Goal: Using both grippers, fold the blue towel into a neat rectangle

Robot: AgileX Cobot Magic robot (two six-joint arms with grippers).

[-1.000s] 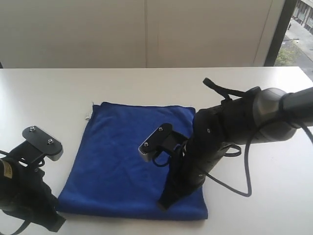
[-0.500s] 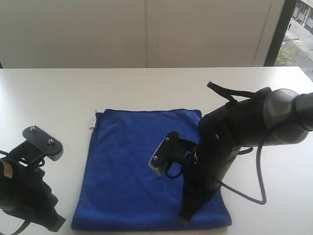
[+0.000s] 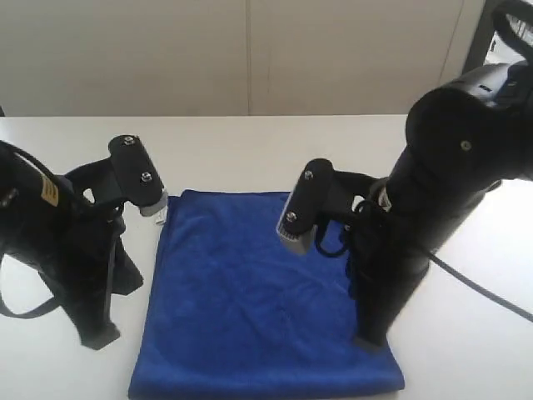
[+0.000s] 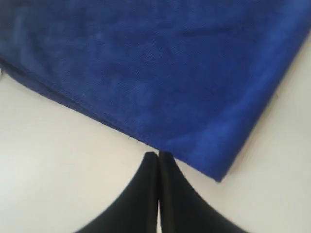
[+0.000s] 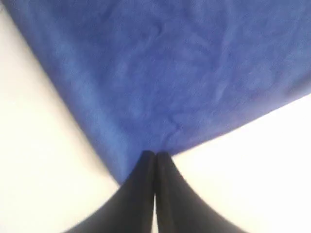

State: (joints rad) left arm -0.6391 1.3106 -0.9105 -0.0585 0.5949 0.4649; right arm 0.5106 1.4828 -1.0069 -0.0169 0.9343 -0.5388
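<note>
The blue towel (image 3: 250,300) lies flat on the white table (image 3: 250,150), roughly rectangular, with light wrinkles. My left gripper (image 3: 100,337) points down at the table just off the towel's left side. In the left wrist view the left gripper (image 4: 158,155) is shut and empty, its tips at the hem of the towel (image 4: 170,63). My right gripper (image 3: 366,342) hovers over the towel near its front right corner. The right wrist view shows the right gripper (image 5: 155,155) shut, with the towel (image 5: 170,73) flat below the tips. The white tag shows at the towel's far left corner.
Both arms stand tall on either side of the towel, and the right arm's black cable (image 3: 483,292) trails over the table at the right. The table's far edge meets a pale wall (image 3: 250,50). The towel's front hem lies close to the near table edge.
The towel slid right and toward the front along with the right gripper. The right arm rose more upright. The left arm came up from the front left corner to the towel's left side.
</note>
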